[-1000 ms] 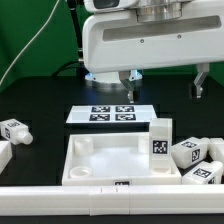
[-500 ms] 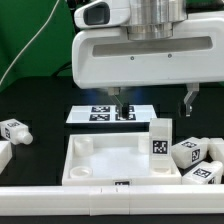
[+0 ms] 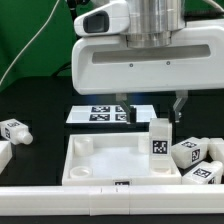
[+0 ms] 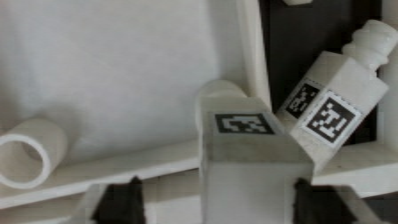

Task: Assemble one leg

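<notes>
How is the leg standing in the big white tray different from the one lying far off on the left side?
The standing leg is upright; the lying leg, at the exterior view's left, rests on its side. The standing leg is inside the tray, below the fingers; the lying leg sits far from both. Both are white with black-and-white tags.

The black table [image 3: 40, 110] carries the marker board [image 3: 90, 114] flat at the centre of the frame. Just below it lies a large white tray-like panel [image 3: 100, 165]. An upright leg [image 3: 160, 140] stands at the panel's right edge, inside it. At the right lie a second leg [image 3: 188, 152] and a third leg [image 3: 207, 173]. A fourth leg [image 3: 13, 130] lies at middle left. A long white bar [image 3: 60, 198] spans the bottom.
</notes>
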Robot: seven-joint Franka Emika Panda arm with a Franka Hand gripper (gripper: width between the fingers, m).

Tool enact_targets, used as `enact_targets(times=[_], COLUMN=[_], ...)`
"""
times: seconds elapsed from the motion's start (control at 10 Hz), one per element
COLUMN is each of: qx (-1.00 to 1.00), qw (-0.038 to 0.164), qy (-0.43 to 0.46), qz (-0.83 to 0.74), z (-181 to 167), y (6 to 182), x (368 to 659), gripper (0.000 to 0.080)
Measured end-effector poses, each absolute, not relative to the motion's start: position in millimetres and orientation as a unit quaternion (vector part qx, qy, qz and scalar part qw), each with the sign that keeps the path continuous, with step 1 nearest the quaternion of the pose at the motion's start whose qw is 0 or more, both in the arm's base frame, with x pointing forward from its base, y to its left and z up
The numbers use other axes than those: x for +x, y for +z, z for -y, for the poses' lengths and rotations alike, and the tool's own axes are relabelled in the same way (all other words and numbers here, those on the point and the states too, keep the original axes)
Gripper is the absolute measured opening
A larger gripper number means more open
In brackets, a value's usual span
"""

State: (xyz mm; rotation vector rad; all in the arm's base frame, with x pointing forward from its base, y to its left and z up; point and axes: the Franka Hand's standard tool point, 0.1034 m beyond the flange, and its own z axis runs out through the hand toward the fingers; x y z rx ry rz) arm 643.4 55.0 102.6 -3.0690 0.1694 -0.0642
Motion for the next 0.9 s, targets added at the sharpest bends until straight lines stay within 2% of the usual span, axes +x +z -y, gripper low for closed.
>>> enact_targets(times=[0.1, 0.2, 0.3, 0.9], qx=[-0.997, -0.997, -0.997, -0.997], qw=[0.034, 0.035, 0.035, 0.036], qy=[-0.033, -0.036, -0.038, -0.037], qz=[-0.053, -0.052, -0.052, -0.052], z=[-57.8, -59.5, -60.1, -60.7], y=[103.2, 103.9, 104.5, 109.5], x=[646.8, 648.3, 648.7, 649.6], gripper=[0.0265, 0.0129, 0.0028, 0.0001])
